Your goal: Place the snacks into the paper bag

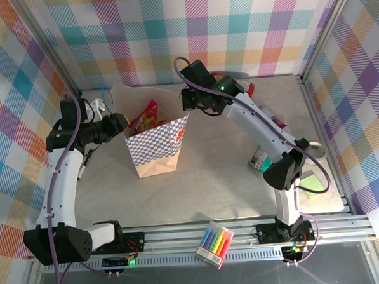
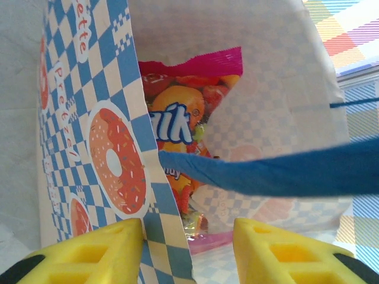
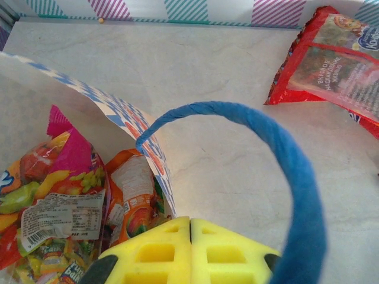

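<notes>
The paper bag stands left of centre with its mouth open. Inside it lie a pink-edged multicolour candy packet and an orange packet. My left gripper is open at the bag's left rim, and the checkered wall stands between its fingers, against the left one. My right gripper is shut at the bag's far right corner, with the rim ending at its tip and the blue cord handle arching round it. A red packet lies on the table behind. A teal packet and a green-yellow one lie at the right.
A clear pack of coloured markers rests on the front rail between the arm bases. Checkered walls and metal frame posts close in the table. The right arm's forearm stretches across the right half.
</notes>
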Robot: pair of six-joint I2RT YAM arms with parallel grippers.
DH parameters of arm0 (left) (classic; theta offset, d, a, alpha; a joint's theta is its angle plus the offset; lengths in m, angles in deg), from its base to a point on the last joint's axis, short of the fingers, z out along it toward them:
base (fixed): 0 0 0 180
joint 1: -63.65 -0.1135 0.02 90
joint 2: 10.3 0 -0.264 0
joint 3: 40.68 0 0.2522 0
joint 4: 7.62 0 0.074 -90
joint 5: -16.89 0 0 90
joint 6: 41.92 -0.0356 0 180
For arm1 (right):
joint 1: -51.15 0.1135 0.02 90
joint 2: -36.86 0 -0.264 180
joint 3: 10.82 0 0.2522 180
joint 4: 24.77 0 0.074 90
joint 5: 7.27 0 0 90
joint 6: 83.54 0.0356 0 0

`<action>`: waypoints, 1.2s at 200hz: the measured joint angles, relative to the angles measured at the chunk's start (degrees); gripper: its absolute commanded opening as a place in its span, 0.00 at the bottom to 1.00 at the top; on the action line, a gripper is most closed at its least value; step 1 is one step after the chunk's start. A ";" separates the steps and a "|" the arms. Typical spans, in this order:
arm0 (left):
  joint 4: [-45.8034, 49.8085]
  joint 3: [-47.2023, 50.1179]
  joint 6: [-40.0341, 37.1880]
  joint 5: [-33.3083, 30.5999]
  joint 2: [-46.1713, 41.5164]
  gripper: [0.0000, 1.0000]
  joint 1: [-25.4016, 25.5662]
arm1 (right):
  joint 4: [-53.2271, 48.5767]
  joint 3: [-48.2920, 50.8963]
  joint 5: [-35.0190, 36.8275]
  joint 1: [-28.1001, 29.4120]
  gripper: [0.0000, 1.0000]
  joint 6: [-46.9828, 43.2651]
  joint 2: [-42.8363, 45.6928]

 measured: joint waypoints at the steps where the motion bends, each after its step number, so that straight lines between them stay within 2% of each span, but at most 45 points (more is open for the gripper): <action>1: -0.04 0.04 0.02 0.00 0.00 0.45 0.00 | 0.02 0.07 0.02 -0.02 0.00 0.02 0.09; 60: -3.19 0.63 2.32 -0.02 0.63 0.45 0.35 | 1.70 7.04 1.33 -0.72 0.00 -0.22 6.67; 154: -2.47 -3.65 2.60 -7.48 6.32 0.43 8.94 | 4.66 17.68 1.73 -1.11 0.00 -0.13 14.67; 220: 0.79 -7.63 2.58 -11.98 8.04 0.44 11.87 | 4.92 18.53 1.51 -1.55 0.00 0.15 15.02; 240: 2.38 -8.81 2.58 -13.57 8.17 0.44 11.87 | 4.92 18.53 1.31 -1.60 0.07 0.28 15.02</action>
